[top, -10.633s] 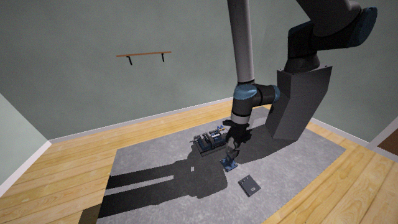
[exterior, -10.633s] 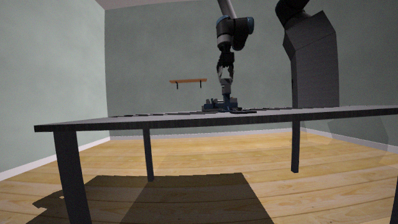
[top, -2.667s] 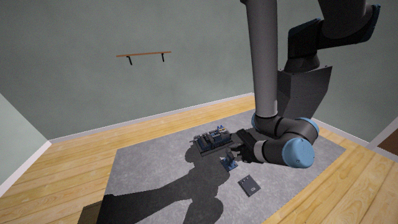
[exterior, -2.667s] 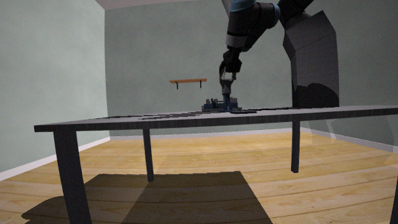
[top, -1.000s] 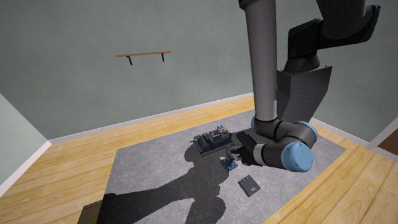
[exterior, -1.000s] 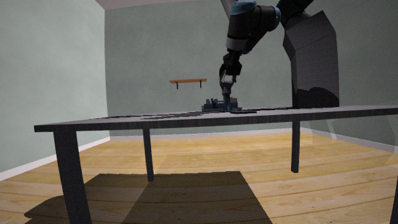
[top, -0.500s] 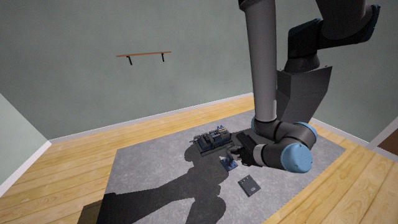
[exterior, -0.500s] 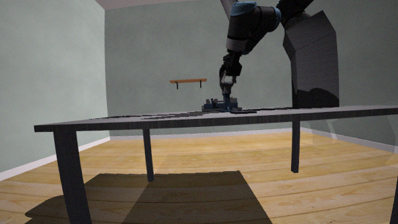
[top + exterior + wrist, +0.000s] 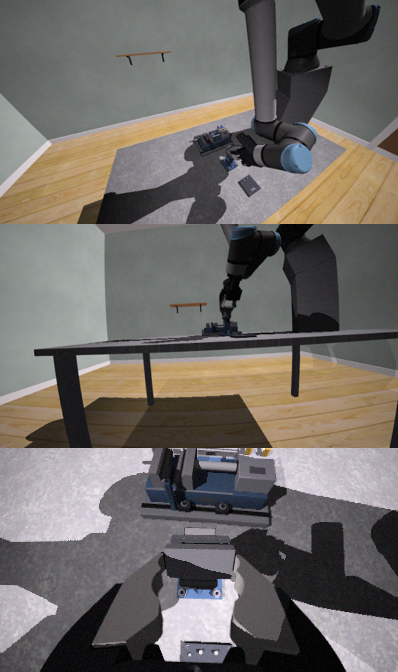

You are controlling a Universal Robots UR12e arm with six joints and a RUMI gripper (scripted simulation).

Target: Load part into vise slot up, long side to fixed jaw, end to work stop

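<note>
One grey part (image 9: 200, 561), clamped between the fingertips of the two-jaw gripper (image 9: 231, 152) (image 9: 227, 314) (image 9: 199, 554), above the blue V-block stand (image 9: 229, 164) (image 9: 226, 330) (image 9: 200, 594). One blue-and-grey vise (image 9: 214, 140) (image 9: 209, 330) (image 9: 212, 494), near the stand; one dark infeed plate (image 9: 249, 185) (image 9: 206, 650), apart from the part.

At the wrist view's top edge, the vise (image 9: 207, 495) is cut off. Below it, the V-block (image 9: 200, 594) is partly hidden by the gripped part (image 9: 200, 562). At the bottom edge, the infeed plate (image 9: 205, 652) is cropped.
</note>
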